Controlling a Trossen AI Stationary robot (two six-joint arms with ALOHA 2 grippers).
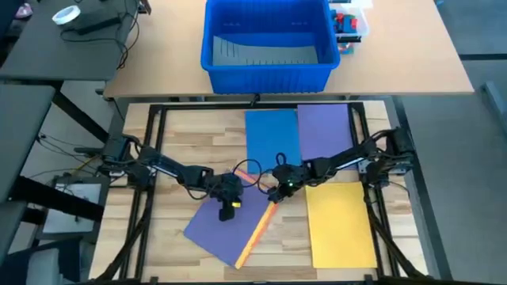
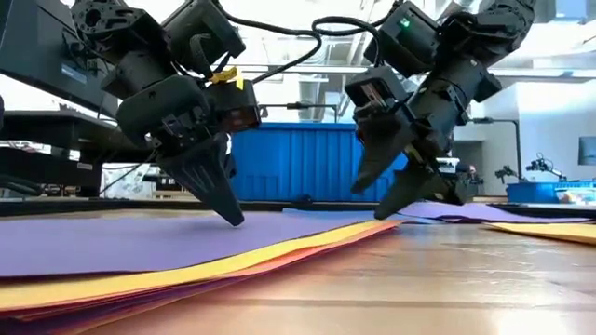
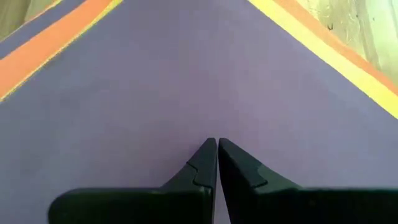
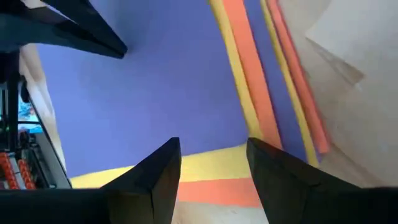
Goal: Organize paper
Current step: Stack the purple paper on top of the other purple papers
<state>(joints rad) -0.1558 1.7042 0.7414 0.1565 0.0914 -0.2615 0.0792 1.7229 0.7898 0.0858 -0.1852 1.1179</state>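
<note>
- Here the left gripper (image 1: pixel 230 207) has its fingers pressed together, tips resting on the purple sheet (image 1: pixel 218 226) that tops a tilted stack at 7 o'clock on the table (image 1: pixel 174 150).
- The right gripper (image 1: pixel 273 192), fingers apart, hovers over this stack's corner.
- A blue sheet (image 1: pixel 272 138) and a second purple sheet (image 1: pixel 325 131) lie at 12 o'clock.
- A yellow sheet (image 1: pixel 341 226) lies at 4 o'clock.

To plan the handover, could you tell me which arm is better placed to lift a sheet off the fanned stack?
Probably the right: the right gripper hovers open over the stack's edge, while the left gripper, shut, presses the top purple paper sheet.
</note>
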